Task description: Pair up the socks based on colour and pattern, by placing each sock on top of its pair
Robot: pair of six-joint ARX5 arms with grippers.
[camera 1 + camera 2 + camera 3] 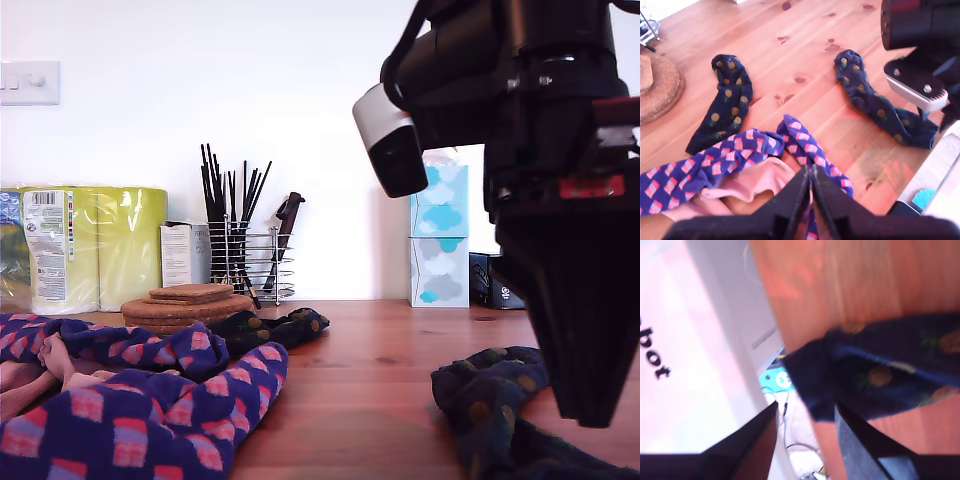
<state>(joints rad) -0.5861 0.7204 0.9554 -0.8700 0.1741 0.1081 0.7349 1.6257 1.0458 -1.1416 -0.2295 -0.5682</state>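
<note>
Socks [730,100] lie scattered on wooden table [790,45]; my first hand [810,200] closed, my second hand [805,440] parted.

Sock colours on the reddish-brown pine table [805,45]

Two navy socks with pink-orange diamond patches [710,162] [812,147], a plain pale pink sock [757,185] tucked among them, and two near-black socks with little brownish-yellow dots [725,102] [880,110]. Also yellow-green wrapped paper rolls [95,245], blue-and-white tissue boxes [438,235], black sticks in a wire holder [228,215], tan cork coasters [190,300].

Exterior view low at tabletop; wrist views look down on table [805,55].
</note>
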